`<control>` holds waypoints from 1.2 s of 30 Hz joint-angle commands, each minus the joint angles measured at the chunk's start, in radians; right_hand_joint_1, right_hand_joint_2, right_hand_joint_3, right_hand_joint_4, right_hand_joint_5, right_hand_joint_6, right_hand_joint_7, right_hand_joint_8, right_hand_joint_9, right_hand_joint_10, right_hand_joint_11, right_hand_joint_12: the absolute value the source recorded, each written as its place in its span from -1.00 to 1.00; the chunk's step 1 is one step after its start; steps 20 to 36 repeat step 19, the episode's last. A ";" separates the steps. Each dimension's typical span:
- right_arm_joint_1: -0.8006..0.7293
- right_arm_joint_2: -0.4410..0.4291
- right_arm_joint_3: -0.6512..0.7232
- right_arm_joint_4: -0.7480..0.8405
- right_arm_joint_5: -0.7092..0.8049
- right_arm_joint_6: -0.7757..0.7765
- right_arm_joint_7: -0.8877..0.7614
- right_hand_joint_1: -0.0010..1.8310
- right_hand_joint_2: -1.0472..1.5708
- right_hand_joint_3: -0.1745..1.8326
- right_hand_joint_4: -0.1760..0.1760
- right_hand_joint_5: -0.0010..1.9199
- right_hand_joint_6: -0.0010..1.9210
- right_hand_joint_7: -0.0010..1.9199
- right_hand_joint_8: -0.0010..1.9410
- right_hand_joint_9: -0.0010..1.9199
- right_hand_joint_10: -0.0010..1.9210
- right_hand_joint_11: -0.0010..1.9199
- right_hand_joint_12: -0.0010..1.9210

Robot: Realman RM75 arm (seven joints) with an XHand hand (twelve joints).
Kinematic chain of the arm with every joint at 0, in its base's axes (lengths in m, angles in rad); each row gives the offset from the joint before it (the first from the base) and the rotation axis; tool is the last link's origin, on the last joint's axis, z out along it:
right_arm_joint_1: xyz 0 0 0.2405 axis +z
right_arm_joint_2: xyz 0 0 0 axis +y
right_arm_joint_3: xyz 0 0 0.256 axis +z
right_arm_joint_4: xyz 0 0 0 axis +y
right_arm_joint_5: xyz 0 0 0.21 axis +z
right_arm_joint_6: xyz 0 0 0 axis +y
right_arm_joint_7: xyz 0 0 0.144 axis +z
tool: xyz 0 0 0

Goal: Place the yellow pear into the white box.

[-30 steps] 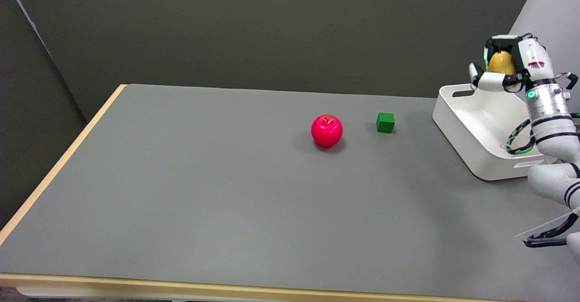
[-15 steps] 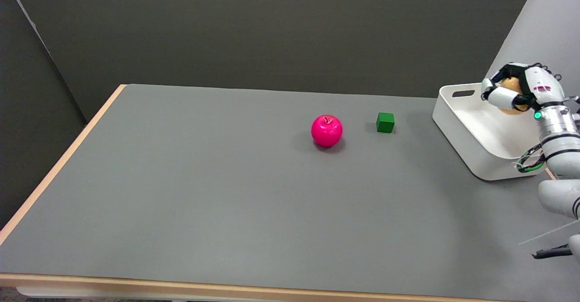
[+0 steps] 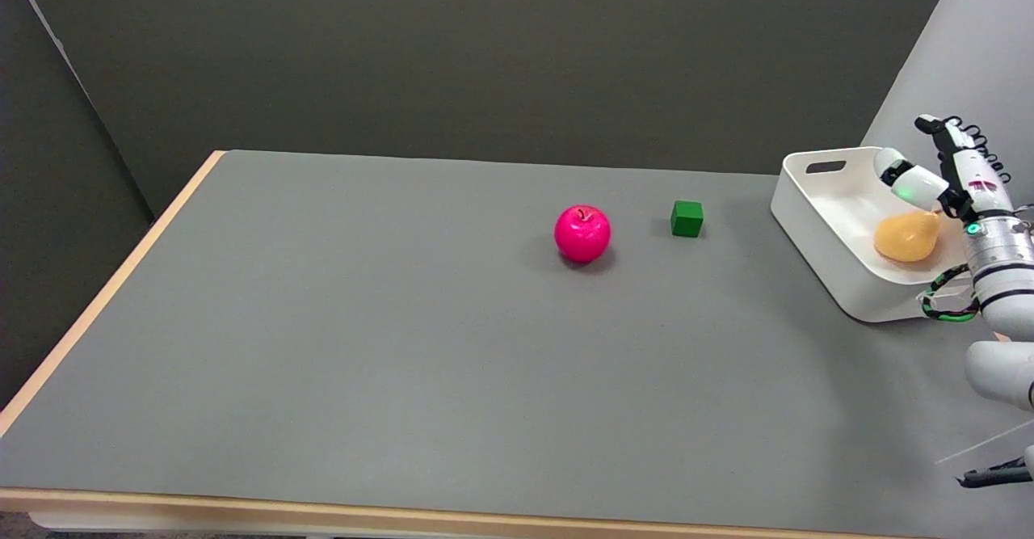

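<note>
Pear [image 3: 906,237] sits inside the box [image 3: 816,216], at about 7 o'clock from the hand [image 3: 945,169], fingers spread, holding nothing.

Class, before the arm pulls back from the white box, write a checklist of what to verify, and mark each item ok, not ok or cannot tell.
1. Yellow pear lies inside the white box: ok.
2. Right hand holds nothing, fingers spread: ok.
3. Fingers clear of the pear: cannot tell, one sits very close above it.
4. Pear at rest, not rolling: cannot tell.
5. Box fully on the table: cannot tell, its far side is cut off by the arm.
6. Red apple and green cube away from the retreat path: ok.
</note>
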 commanded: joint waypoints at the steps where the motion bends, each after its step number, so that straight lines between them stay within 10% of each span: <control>1: -0.236 -0.008 0.212 0.354 0.046 0.090 0.079 -0.79 0.34 -0.06 0.29 -0.86 -0.68 -1.00 -0.95 -1.00 -0.97 -1.00 -0.24; 15: -0.783 -0.098 0.459 1.246 0.020 0.138 -0.074 -0.80 0.26 0.10 0.20 -0.87 -0.57 -0.93 -0.76 -1.00 -0.73 -1.00 -0.04; 36: -0.823 -0.164 0.367 1.312 -0.001 0.169 -0.129 -0.80 0.29 0.06 0.14 -0.85 -0.59 -0.90 -0.69 -0.99 -0.63 -1.00 0.02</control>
